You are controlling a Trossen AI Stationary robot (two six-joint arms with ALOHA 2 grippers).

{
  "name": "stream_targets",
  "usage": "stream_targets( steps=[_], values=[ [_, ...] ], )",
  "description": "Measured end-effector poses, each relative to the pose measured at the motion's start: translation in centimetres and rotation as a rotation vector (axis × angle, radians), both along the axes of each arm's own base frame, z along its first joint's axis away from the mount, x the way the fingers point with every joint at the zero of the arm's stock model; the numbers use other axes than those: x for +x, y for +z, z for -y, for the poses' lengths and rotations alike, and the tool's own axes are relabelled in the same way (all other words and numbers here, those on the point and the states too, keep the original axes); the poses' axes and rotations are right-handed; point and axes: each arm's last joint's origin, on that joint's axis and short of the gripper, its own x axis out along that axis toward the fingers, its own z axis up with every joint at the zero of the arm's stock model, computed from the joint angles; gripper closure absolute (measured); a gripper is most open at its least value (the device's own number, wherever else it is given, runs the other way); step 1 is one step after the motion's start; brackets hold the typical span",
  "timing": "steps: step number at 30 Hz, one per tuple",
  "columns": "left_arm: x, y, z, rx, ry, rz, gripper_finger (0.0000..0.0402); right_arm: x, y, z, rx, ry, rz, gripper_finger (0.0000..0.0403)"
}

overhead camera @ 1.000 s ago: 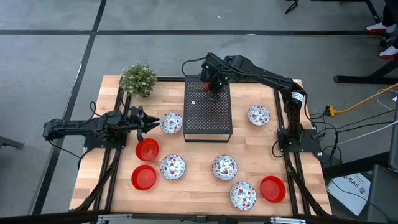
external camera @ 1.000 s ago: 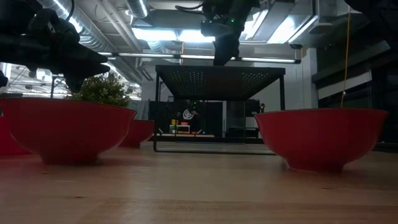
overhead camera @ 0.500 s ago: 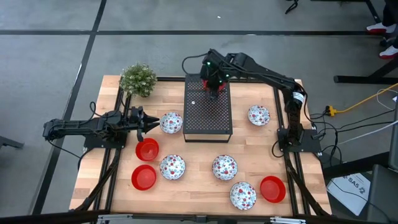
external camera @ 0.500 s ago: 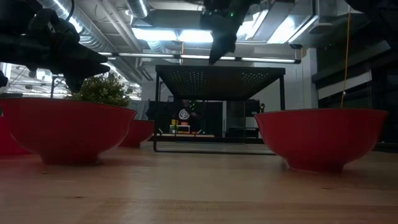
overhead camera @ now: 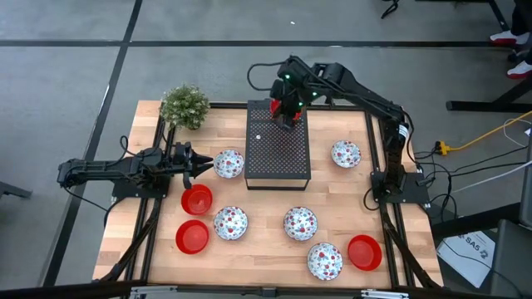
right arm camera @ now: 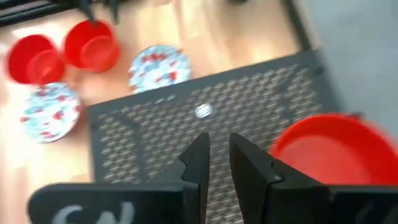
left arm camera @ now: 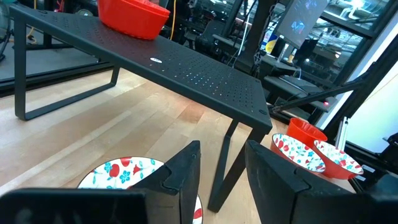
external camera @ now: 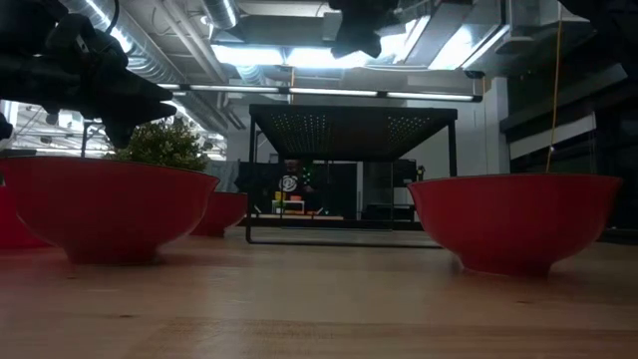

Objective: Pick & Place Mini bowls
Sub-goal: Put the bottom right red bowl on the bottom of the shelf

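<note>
Several floral mini bowls [overhead camera: 300,223] and three red ones [overhead camera: 192,237] rest on their bases on the wooden table. A further red bowl [right arm camera: 329,149] stands on the far end of the black perforated box [overhead camera: 278,145]. My right gripper [right arm camera: 217,162] hovers above that end of the box, just beside the red bowl [overhead camera: 277,106], open by a narrow gap and touching nothing. My left gripper [overhead camera: 198,164] waits open near the table's left side, next to a floral bowl [left arm camera: 124,174] by the box.
A small green plant [overhead camera: 184,105] stands at the far left corner. The box stands on thin legs [external camera: 249,179] with room under it. In the low view, red bowls [external camera: 110,204] [external camera: 513,219] fill the foreground. Bare wood lies near the middle of the table's near edge.
My right gripper has risen from just above the box's top to well clear of it, staying over the far end. The red bowl on the box has stayed in place. My left arm has kept still.
</note>
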Motion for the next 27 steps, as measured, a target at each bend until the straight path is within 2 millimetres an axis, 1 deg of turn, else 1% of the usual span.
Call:
stream_targets(
  steps=[5,10,16,21,24,27],
  values=[
    [0.0,0.0,0.0,0.0,0.0,0.001,0.0281,0.3,-0.4,-2.0,0.125,0.041,-0.035,0.0343],
    [0.0,0.0,0.0,0.0,0.0,0.0,0.0278,0.9,-0.6,-5.3,0.182,0.078,-0.073,0.0355],
    [0.0,0.0,0.0,0.0,0.0,0.0,0.0282,1.7,-0.6,-10.5,0.252,0.135,-0.1,0.0376],
    [0.0,0.0,0.0,0.0,0.0,0.0,0.0283,1.9,-0.3,-15.1,0.427,0.287,-0.096,0.0396],
    [0.0,0.0,0.0,0.0,0.0,0.0,0.0283,2.0,-0.1,-17.5,0.467,0.369,-0.078,0.0399],
    [0.0,0.0,0.0,0.0,0.0,0.0,0.0283,1.9,0.2,-19.7,0.521,0.351,-0.083,0.0389]
  ],
)
